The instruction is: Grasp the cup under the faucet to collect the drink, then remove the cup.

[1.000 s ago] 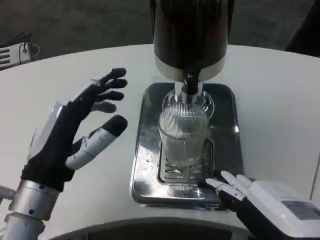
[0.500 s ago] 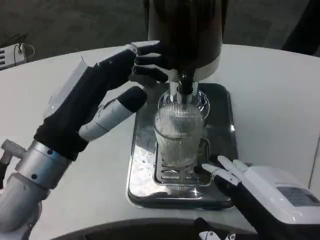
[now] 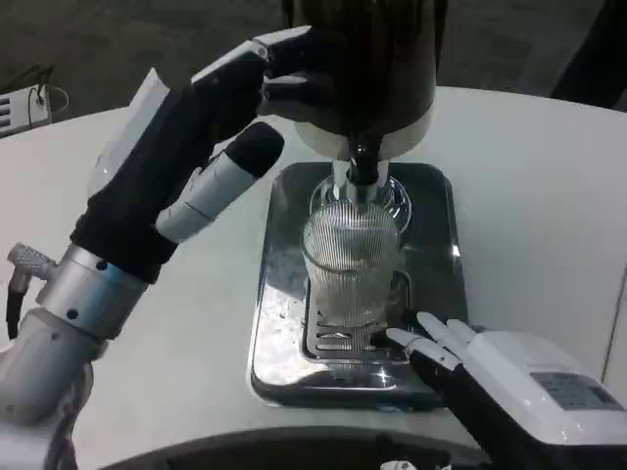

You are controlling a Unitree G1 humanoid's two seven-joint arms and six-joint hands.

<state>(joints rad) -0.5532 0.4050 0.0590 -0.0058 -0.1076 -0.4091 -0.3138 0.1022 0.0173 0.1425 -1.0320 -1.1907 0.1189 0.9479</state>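
Observation:
A clear ribbed glass cup [image 3: 353, 264] stands upright on the grate of a shiny metal drip tray [image 3: 436, 211], directly beneath the faucet [image 3: 363, 164] of a dark drink dispenser [image 3: 367, 59]. My left hand [image 3: 191, 147] is raised beside the dispenser, its fingers apart and reaching onto the dispenser's left side, its thumb pointing up toward the dispenser; it holds nothing. My right hand [image 3: 509, 377] lies low at the tray's front right corner, fingertips [image 3: 421, 338] spread toward the cup's base without touching the cup.
The round white table [image 3: 549, 196] curves away on both sides, its front edge close below the tray. A white object [image 3: 24, 103] with a cable lies at the far left edge.
My left hand has risen and swung right from the table's left side up to the dispenser's body. The right hand has stayed about where it was. The cup has not moved.

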